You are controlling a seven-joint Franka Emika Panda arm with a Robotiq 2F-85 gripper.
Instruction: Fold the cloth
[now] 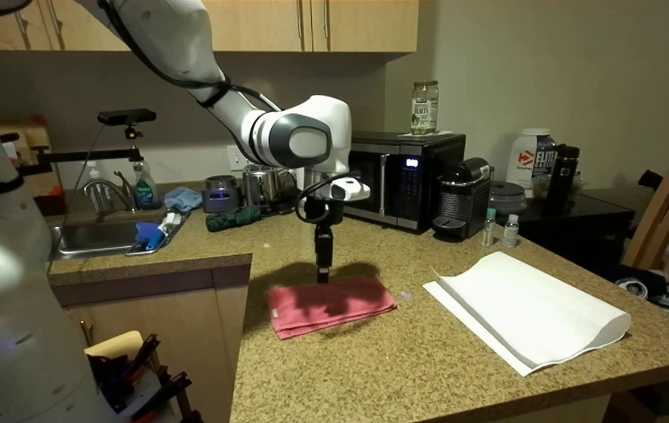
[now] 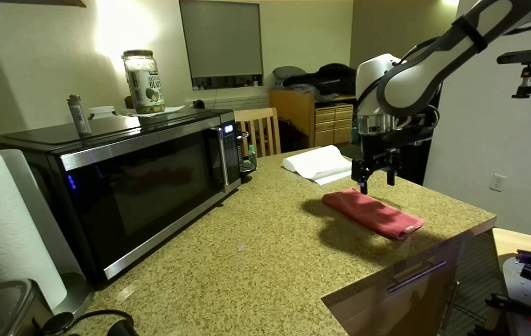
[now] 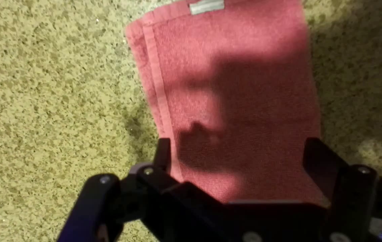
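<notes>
The pink-red cloth (image 1: 346,299) lies flat on the speckled counter as a long rectangle, doubled over with layered edges along one long side. A small pale tag (image 3: 207,6) shows at one end of it. Over the cloth hangs my gripper (image 2: 377,185), pointing down, its fingers spread wide. In the wrist view the jaws stand about as far apart as the cloth is wide, one near each long edge, and nothing is held between them. The fingertips appear to be above the fabric rather than touching it. My gripper's shadow falls across the cloth.
A larger white sheet (image 1: 540,305), folded over on itself, lies on the same counter. At the back stand a microwave (image 1: 399,176), a coffee machine (image 1: 464,200) and two small bottles (image 1: 509,230). The counter's edge (image 1: 240,352) runs close beside the cloth's tagged end.
</notes>
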